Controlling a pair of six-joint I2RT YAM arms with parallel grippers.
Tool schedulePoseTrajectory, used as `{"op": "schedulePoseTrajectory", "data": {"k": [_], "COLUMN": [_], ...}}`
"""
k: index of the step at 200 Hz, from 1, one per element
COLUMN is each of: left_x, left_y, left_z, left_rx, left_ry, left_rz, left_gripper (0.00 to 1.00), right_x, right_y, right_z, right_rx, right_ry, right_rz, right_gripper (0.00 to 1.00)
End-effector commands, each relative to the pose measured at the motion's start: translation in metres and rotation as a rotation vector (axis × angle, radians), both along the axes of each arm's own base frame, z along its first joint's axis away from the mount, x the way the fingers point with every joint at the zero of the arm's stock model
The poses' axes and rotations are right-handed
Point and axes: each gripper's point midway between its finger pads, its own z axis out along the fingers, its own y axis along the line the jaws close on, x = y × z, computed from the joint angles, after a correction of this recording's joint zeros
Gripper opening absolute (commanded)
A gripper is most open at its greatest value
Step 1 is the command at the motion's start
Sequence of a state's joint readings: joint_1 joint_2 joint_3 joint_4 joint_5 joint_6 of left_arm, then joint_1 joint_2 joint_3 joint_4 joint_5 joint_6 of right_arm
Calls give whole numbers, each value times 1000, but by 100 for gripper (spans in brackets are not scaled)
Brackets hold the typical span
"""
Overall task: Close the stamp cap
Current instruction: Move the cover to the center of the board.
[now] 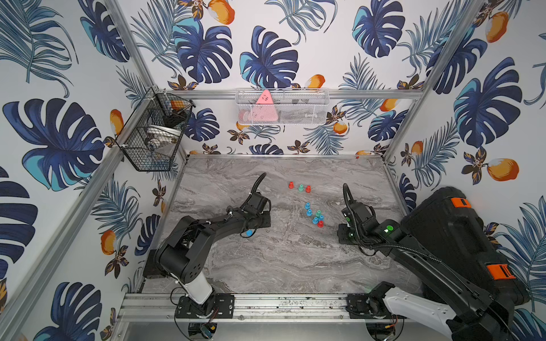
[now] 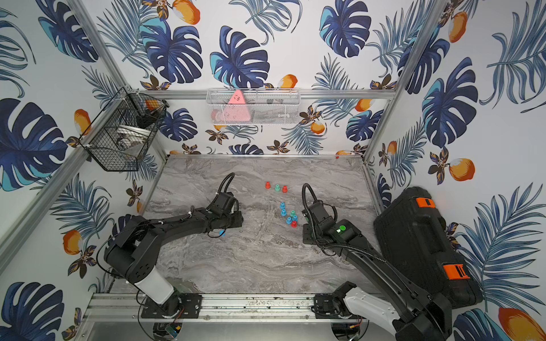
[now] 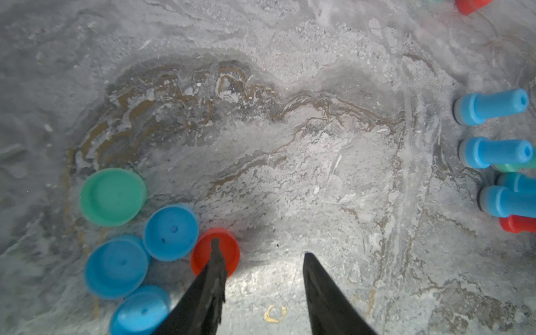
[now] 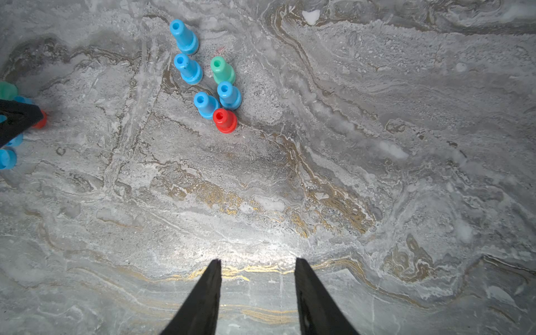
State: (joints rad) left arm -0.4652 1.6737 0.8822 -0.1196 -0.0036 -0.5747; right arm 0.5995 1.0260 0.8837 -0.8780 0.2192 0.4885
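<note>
Left claw (image 3: 261, 246) spread, one finger (image 3: 216, 266) partly covering red cap (image 3: 232, 246); right claw (image 4: 258, 259) spread.

In both top views the bench (image 1: 280, 259) is being lit evenly and diffusely, and only faint, soft-edged shadows are being cast on it. In the left wrist view a bright patch is being thrown on the marble just ahead of the left gripper (image 3: 261, 248). That picture is being rendered soft, and the blue stamps (image 3: 490, 106) are being stretched toward its margin. Similar glare is being thrown before the right gripper (image 4: 258, 260), with sharper detail.
</note>
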Motion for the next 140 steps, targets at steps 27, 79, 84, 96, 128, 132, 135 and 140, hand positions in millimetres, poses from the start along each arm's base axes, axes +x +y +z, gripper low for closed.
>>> {"op": "schedulePoseTrajectory", "data": {"k": [27,79,84,96,128,132,135,140], "left_x": [4,-3,-3,-6,-15,-16,-16,-18], "left_y": [0,3,3,3,3,3,2,1], "left_z": [-8,-16,-16,-18,-25,-26,-26,-27], "left_rx": [-16,-8,-9,-15,-26,-29,-31,-32], "left_ry": [1,16,16,22,45,49,49,52], "left_rz": [17,17,19,18,17,16,15,11], "left_gripper": [49,48,48,48,48,48,48,48], "right_x": [3,4,4,4,4,4,4,4], "right_y": [1,1,1,1,1,1,1,1], "right_z": [0,-1,-1,-1,-1,-1,-1,-1], "right_rx": [2,-3,-2,-2,-2,-1,-1,-1], "right_ry": [-12,-6,-7,-8,-8,-8,-8,-8], "right_rz": [-8,-8,-9,-8,-7,-7,-8,-8], "right_gripper": [45,45,45,45,45,45,45,45]}}
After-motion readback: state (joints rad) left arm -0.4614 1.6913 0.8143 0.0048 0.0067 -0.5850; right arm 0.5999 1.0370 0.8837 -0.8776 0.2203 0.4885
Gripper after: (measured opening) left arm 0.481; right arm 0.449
